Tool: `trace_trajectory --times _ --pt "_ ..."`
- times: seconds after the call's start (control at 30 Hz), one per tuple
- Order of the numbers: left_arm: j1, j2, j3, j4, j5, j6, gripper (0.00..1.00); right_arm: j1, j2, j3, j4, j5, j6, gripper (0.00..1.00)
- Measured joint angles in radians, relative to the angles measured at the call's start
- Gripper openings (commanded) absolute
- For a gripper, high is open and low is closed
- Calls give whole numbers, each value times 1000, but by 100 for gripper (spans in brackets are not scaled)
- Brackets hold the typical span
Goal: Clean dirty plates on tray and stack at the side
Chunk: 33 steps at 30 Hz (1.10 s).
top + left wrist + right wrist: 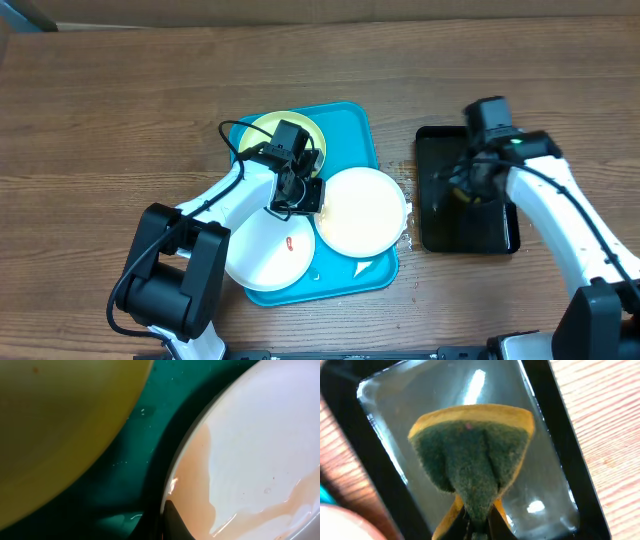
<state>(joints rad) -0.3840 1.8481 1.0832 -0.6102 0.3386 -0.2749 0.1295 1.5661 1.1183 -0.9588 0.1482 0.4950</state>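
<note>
At 9 o'clock from the right hand (468, 186), across a strip of wood-grain tabletop (120, 120), lies the blue tray (345, 115) with all three plates on it. That hand is clenched on a sponge (472, 455), yellow foam with a coarse green scouring face turned toward the wrist camera. It hangs over the glossy, wet-looking black tray (500, 238).

The nearest target is the cream-white plate (365, 212) at the blue tray's 3 o'clock side, its rim reaching the tray's edge on the sponge's side. Its glazed surface carries a thin orange film. The left hand (297, 190) sits at this plate's 9 o'clock rim, one finger (172, 520) showing just beside the rim; whether it grips the plate I cannot tell.

A second white plate (262, 250) with a red smear (290, 243) lies at the tray's 7 o'clock corner, and the yellow plate (275, 130) at 11 o'clock. All are round, shallow and smooth, probably slippery when wet. For wiping, I judge the right arm the better placed.
</note>
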Motion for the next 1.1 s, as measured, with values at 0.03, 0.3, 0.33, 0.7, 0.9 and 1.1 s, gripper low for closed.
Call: trace_trajectory --times 0.03,0.3,0.33,0.7,0.9,1.1 --pt "0 0 5 -9 2 0 4 -23 0 -27 22 -27 -16 15" --pt "0 4 175 -175 1 9 4 -81 8 -155 79 -168 -84 67" --pt "0 4 203 -195 0 12 4 -81 8 -158 79 -172 -87 68" --pt "-101 5 592 -458 -225 16 4 -84 8 -158 47 -208 -67 77" --pt "-225 5 689 -420 -426 16 4 -84 8 -158 -69 -212 -17 85" --pt "-307 21 689 -291 -576 16 4 -84 8 -158 -169 -219 -12 86"
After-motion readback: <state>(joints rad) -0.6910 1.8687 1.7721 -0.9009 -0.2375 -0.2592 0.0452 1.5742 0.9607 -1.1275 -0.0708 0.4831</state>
